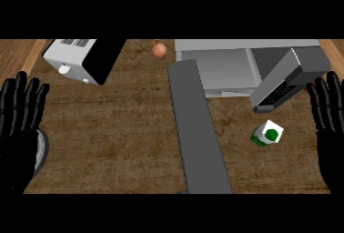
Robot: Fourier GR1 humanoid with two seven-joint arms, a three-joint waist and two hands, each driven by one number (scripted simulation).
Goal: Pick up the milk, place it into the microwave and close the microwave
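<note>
One milk carton [268, 134]: white, green sides, green round spot on top, standing on the brown counter [114, 136] just below the one microwave [228, 68], whose door [200, 132] is swung open. Left robot hand [20, 113] and right robot hand [329, 109] both open, fingers up, at the edges. One onion [159, 50], one toaster [82, 58].

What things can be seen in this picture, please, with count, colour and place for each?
Small white milk carton with a green spot: one, white and green, counter right of middle.
Grey microwave: one, top right, its door open toward the viewer.
White and black boxy appliance: one, top left.
Brownish egg-shaped item: one, top middle.
Brown counter top: one, under everything.
Left hand: one, black, left edge, fingers straight.
Right hand: one, black, right edge, fingers straight.
</note>
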